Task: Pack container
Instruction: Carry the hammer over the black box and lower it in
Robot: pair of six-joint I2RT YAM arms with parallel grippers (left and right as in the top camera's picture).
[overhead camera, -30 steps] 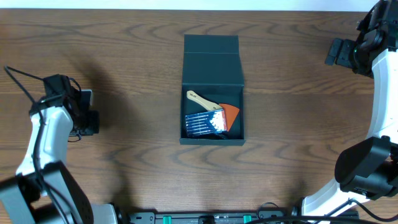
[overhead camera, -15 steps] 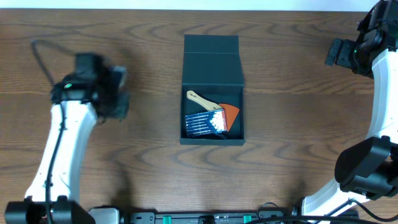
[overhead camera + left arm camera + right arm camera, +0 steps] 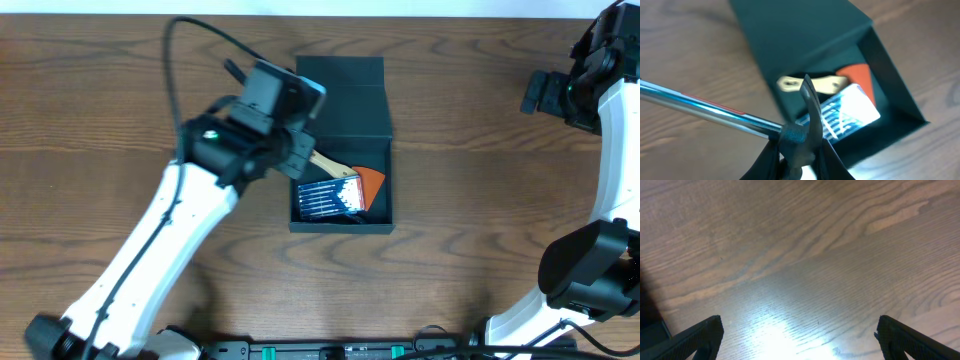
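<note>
Container [image 3: 790,40] open just under L jaws gripping rod [image 3: 705,107].

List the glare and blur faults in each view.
Overhead: sharp except for the motion-blurred left gripper, evenly lit. Left wrist: motion blur smears the box and the table; glare whitens the packet. Right wrist: soft focus, white glare on the table.

1. The left wrist view is blurred in the background, and its lower edge cuts off the left gripper [image 3: 799,145]
2. The rod [image 3: 705,107] it grips runs off the left edge, so the kind of tool cannot be told
3. Glare whitens the packet [image 3: 852,110] in the box [image 3: 790,35]
4. Overhead, the left gripper [image 3: 200,190] hides part of the box's left wall and part of the brush [image 3: 368,182] handle
5. Only the right gripper's [image 3: 800,337] fingertips [image 3: 695,337] show, and a dark shape [image 3: 647,310] at the left edge is unidentifiable
</note>
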